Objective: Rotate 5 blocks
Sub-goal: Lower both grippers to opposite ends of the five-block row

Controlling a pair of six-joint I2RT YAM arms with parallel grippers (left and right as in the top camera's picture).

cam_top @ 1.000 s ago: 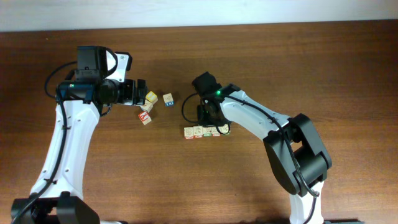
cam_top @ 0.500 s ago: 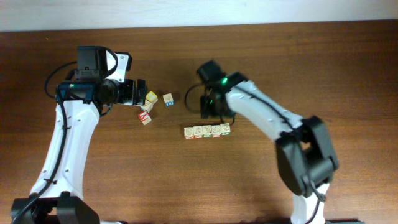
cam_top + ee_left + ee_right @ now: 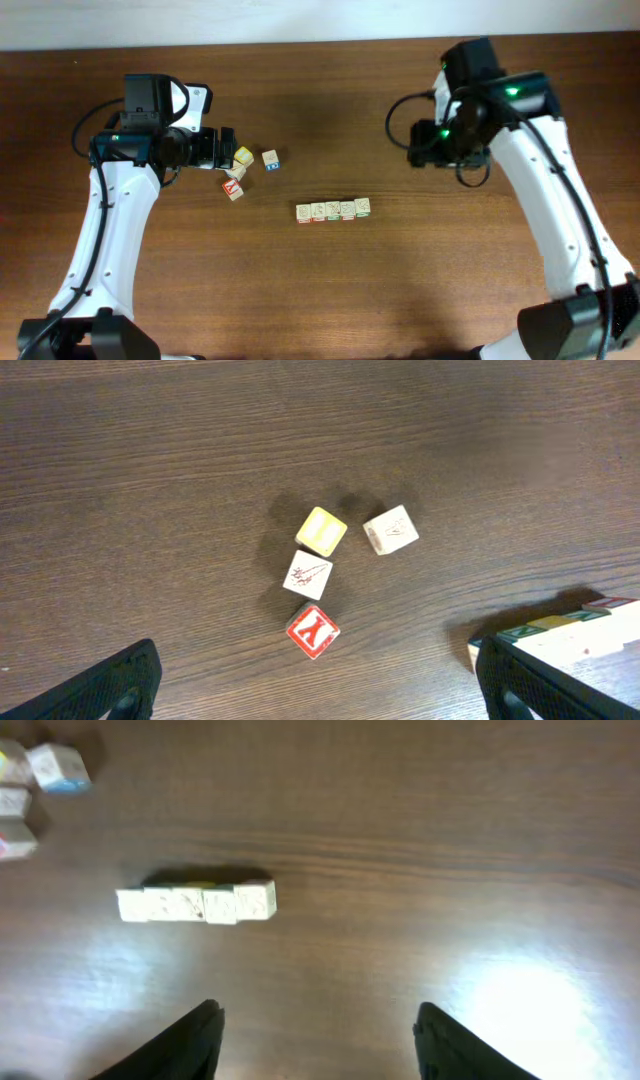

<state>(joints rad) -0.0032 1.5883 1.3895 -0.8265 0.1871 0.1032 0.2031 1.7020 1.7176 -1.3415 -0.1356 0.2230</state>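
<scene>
ROW IN ORDER: Five blocks (image 3: pixel 333 210) lie in a tight, straight line near the middle of the table (image 3: pixel 200 300), side touching side. Whether each has had its turn cannot be read from above. The tidy line and two empty grippers suggest the job is between steps, with work still left. The right gripper (image 3: pixel 320 1045) hangs well apart from the row, toward the table's far right edge, fingers spread with nothing between them. The left gripper (image 3: pixel 320 680), fingers wide apart and also empty, hovers toward the far left over four loose cubes, among them a yellow cube (image 3: pixel 321 531) and a red-Y cube (image 3: pixel 313 630). One end of the row shows just beside one of its fingers in the wrist view.
</scene>
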